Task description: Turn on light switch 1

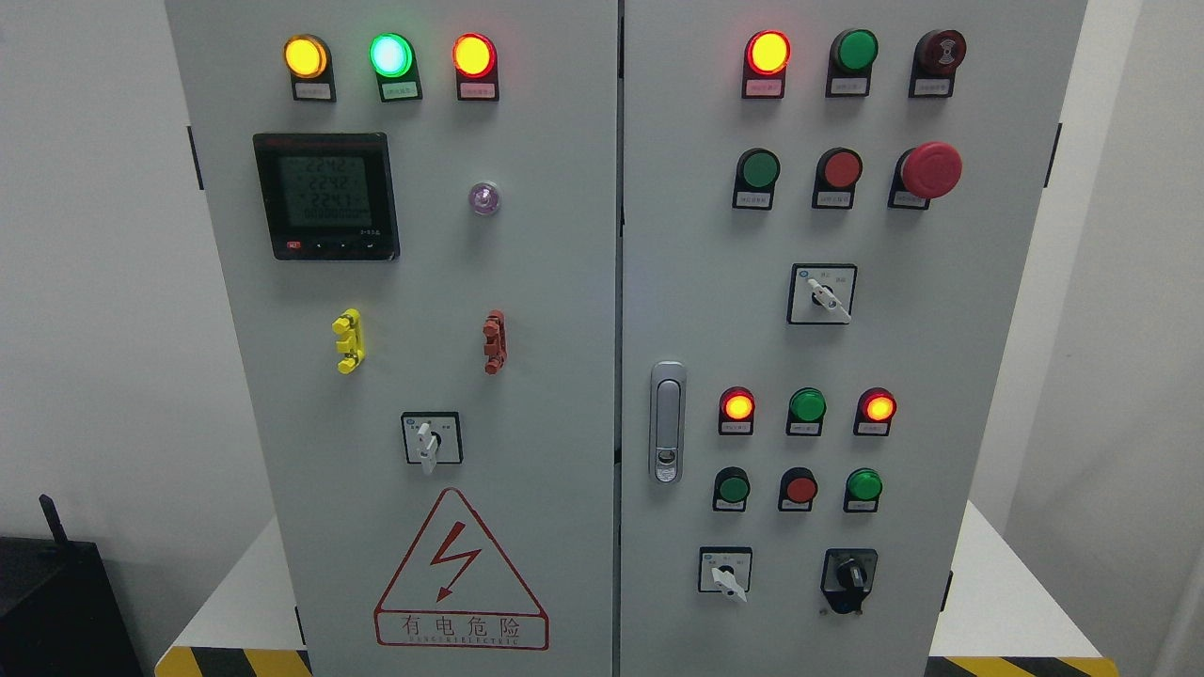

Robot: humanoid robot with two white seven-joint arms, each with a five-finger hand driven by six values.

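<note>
While you look for robot hand, neither shows in head view, so can't tell finger state. Which control is light switch 1, can't tell; cabinet [564, 282] has 4 rotary selectors, 1 [432, 440] lower left door.

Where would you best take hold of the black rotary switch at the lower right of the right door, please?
Probably pinch the black rotary switch across its raised central knob, coming straight at the door face from the front: the knob stands out from the flat panel, with bare panel around it.
</note>
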